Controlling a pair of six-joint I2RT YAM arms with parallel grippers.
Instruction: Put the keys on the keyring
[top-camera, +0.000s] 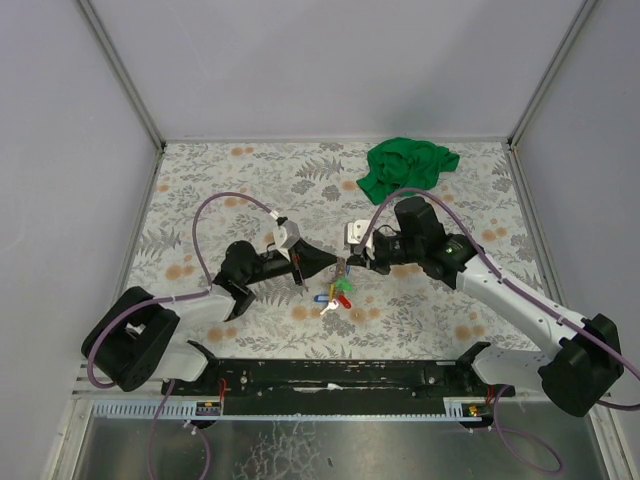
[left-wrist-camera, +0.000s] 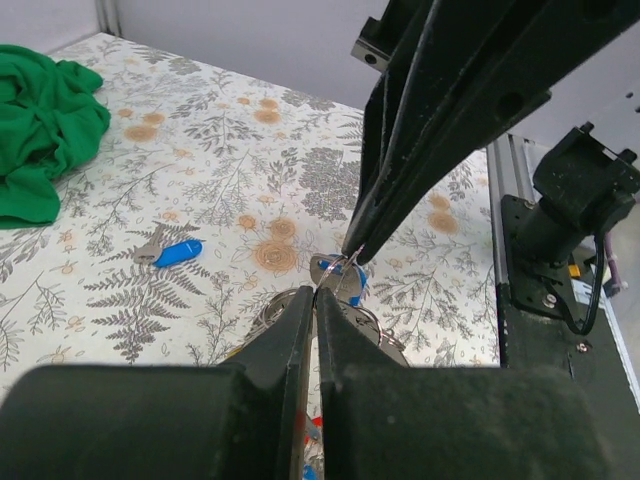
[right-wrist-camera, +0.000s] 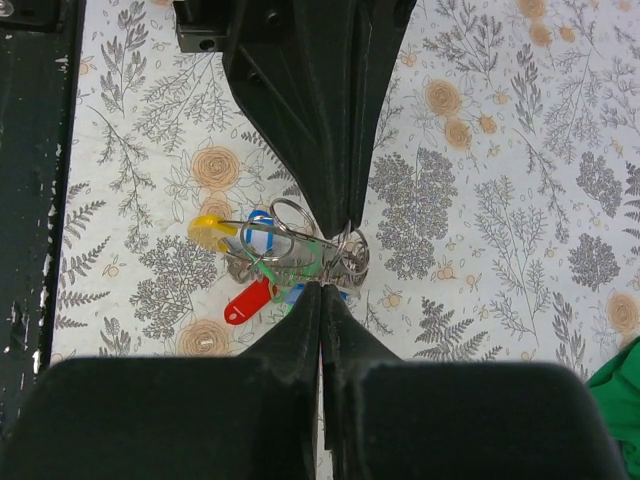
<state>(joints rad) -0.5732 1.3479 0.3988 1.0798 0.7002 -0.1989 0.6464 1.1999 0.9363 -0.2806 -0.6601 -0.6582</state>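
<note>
Right gripper (right-wrist-camera: 320, 292) pinched shut on keyring (right-wrist-camera: 347, 252) mid-scene, left gripper (left-wrist-camera: 313, 293) pressed shut right at it, hold unclear; yellow, red, green keys (right-wrist-camera: 248, 300) look threaded, 1 blue key (left-wrist-camera: 180, 252) loose on table (top-camera: 450, 200), still to go.

Pale grey walls (top-camera: 330, 60) — floral tabletop (top-camera: 250, 170)

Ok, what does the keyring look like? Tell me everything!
The keyring is a thin, shiny silver wire loop with tight coils at one side. The left end effector and right end effector, both shut, pinch it tip to tip over the flowery table. Yellow, green, red and blue keys bunch up against it.
</note>
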